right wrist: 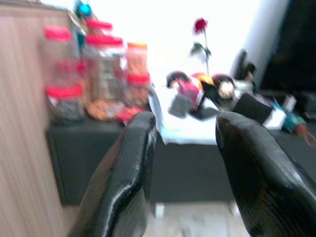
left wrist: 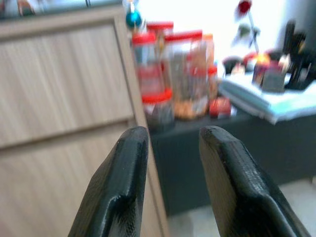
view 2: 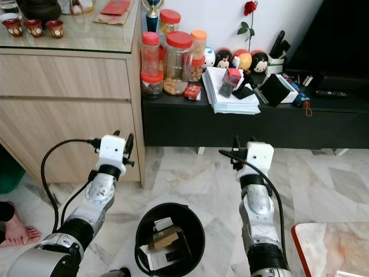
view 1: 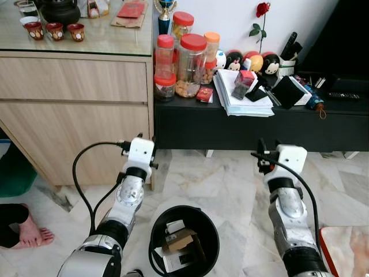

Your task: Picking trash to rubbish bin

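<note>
Two silver arms w/ black joint rings, white box wrist housings. Black cable loops off left arm (view 1: 124, 199); another along right arm (view 1: 286, 208). Fingers (left wrist: 118, 187) matte black, textured.

Both wrist views are blurred, so the red-lidded jars (left wrist: 173, 74) and the items on the black cabinet (right wrist: 197, 163) cannot be read. The rubbish bin (view 1: 210, 228) is cut off at the picture's lower edge (its boxed contents (view 1: 179, 239) are unidentifiable). A person's foot (view 1: 31, 234) is cut off at the left edge.
</note>
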Controlling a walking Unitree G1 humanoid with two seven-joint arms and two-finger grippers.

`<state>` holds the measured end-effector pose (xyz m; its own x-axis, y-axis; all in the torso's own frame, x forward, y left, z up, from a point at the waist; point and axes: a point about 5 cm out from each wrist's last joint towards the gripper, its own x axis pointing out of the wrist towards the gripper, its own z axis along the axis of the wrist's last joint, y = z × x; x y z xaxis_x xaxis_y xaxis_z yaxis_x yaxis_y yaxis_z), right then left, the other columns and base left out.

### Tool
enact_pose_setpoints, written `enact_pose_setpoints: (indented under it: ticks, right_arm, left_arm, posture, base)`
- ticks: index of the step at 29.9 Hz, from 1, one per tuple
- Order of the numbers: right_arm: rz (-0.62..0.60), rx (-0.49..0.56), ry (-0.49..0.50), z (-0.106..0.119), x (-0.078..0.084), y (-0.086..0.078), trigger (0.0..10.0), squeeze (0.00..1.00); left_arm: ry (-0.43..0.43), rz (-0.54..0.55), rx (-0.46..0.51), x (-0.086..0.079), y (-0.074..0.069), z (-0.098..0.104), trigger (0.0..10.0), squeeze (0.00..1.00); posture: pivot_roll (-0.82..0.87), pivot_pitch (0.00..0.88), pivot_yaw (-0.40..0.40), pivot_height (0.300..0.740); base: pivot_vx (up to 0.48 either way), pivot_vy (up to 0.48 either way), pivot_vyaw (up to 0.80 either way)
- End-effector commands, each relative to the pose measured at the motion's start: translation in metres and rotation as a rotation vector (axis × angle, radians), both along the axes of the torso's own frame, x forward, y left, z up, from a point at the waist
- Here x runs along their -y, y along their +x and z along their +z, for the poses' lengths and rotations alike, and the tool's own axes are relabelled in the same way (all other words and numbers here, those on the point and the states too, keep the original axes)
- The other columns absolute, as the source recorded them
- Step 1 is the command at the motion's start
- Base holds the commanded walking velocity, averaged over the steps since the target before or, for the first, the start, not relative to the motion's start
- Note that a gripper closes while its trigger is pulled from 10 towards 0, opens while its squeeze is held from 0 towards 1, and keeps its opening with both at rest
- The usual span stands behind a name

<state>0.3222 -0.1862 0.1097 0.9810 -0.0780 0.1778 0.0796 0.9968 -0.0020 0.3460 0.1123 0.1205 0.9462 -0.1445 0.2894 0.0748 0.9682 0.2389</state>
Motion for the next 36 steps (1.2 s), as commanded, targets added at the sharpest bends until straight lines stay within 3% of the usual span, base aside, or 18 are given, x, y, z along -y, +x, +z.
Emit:
enact_pose_setpoints:
  ticks: [1, 21, 27, 36]
  right_arm:
    - [-0.013, 0.044, -0.003, 0.008, 0.001, 0.001, 10.0, 0.00]
    - [0.011, 0.048, 0.044, 0.006, -0.016, 0.006, 10.0, 0.00]
    - [0.011, 0.044, 0.051, 0.004, -0.016, 0.005, 10.0, 0.00]
    - [0.036, 0.050, 0.047, 0.003, -0.022, 0.004, 10.0, 0.00]
  left_arm:
    - [0.008, -0.025, 0.049, 0.008, -0.001, 0.008, 10.0, 0.00]
    - [-0.005, -0.009, 0.010, 0.009, -0.003, 0.001, 10.0, 0.00]
    - [-0.005, -0.023, 0.005, 0.012, -0.004, 0.000, 10.0, 0.00]
    - [-0.026, -0.033, 0.008, 0.015, -0.006, 0.000, 10.0, 0.00]
  posture:
    - [0.13, 0.071, -0.111, 0.740]
    - [0.14, 0.034, -0.095, 0.740]
    - [0.14, 0.031, -0.094, 0.740]
    - [0.14, 0.023, -0.095, 0.740]
  base:
    - [0.000, 0.000, 0.00]
    - [0.000, 0.000, 0.00]
    - [0.000, 0.000, -0.73]
    - [0.000, 0.000, 0.00]
